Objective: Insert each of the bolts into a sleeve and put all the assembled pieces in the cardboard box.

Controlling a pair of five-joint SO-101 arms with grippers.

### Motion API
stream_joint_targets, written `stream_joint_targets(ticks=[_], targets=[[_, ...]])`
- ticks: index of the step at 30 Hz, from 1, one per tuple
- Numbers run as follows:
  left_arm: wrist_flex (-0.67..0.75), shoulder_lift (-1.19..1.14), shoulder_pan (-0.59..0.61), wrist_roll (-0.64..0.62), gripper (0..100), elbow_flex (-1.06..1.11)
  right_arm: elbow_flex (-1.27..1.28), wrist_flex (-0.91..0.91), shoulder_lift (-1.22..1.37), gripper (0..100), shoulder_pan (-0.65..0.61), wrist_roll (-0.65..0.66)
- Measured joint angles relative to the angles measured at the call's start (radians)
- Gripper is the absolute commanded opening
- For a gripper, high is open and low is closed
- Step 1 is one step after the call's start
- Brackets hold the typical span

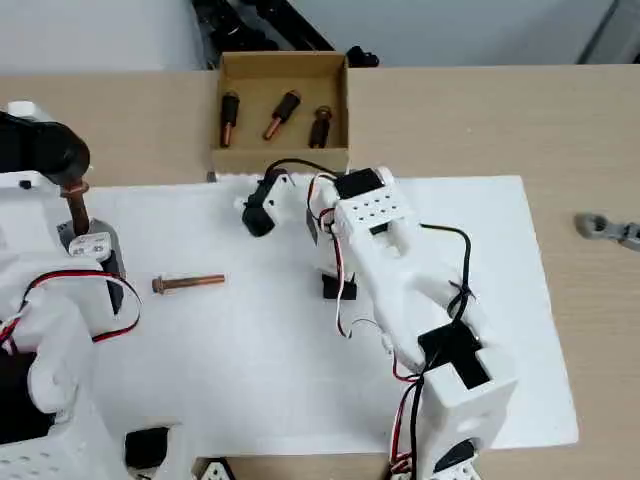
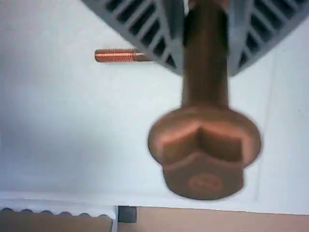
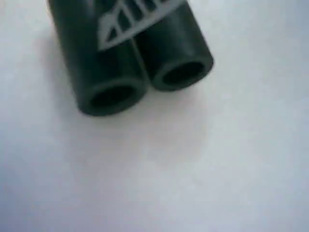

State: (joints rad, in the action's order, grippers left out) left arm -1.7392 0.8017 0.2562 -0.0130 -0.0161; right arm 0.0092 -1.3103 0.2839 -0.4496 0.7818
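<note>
1. White mat (image 1: 250, 350); cardboard box (image 1: 283, 65) beside its far edge holds three assembled pieces (image 1: 282, 114).
2. Left gripper (image 2: 205, 34) clamps a bolt (image 2: 204, 145); another bolt (image 1: 188, 284) lies on the mat.
3. Right gripper (image 3: 137, 19) over two sleeves (image 3: 140, 72) (grip unclear).

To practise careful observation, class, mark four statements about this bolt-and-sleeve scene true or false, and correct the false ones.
1. The cardboard box holds three assembled pieces. True.
2. The left gripper holds a black sleeve. False: it is shut on a copper bolt.
3. A second bolt lies loose on the white mat. True.
4. The right wrist view shows one sleeve. False: two black sleeves sit side by side.
</note>
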Motion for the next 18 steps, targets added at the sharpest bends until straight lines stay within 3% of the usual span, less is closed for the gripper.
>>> stream_joint_targets(ticks=[18], targets=[[0.000, 0.002, 0.000, 0.000, 1, 0.000, -0.015, 0.006, 0.031, 29.9, 0.008, 0.009]])
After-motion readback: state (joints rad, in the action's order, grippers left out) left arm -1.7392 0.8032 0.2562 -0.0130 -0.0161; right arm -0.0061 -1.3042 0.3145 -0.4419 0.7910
